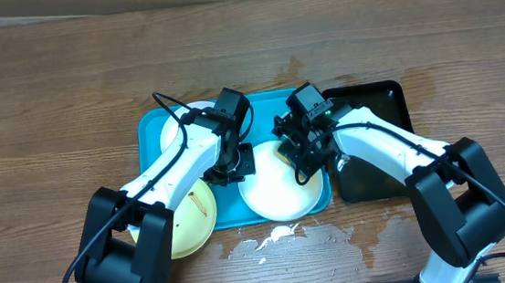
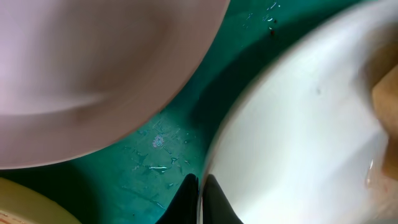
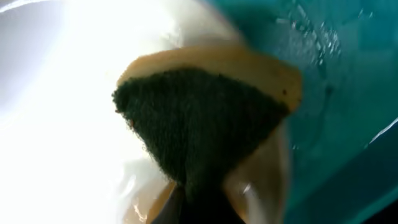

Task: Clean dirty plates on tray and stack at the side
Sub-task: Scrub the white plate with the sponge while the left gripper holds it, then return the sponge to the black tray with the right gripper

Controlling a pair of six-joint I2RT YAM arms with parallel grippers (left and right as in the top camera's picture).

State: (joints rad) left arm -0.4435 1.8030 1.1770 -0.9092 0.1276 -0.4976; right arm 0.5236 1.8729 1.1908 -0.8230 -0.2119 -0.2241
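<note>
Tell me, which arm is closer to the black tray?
Right. The right gripper, holding a sponge, is just left of the black tray; the left gripper pinches the left rim of the white plate, farther away.

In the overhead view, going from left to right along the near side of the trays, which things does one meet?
yellow plate → near white plate → black tray. The far white plate and the blue tray overlap these, so they are left out.
</note>
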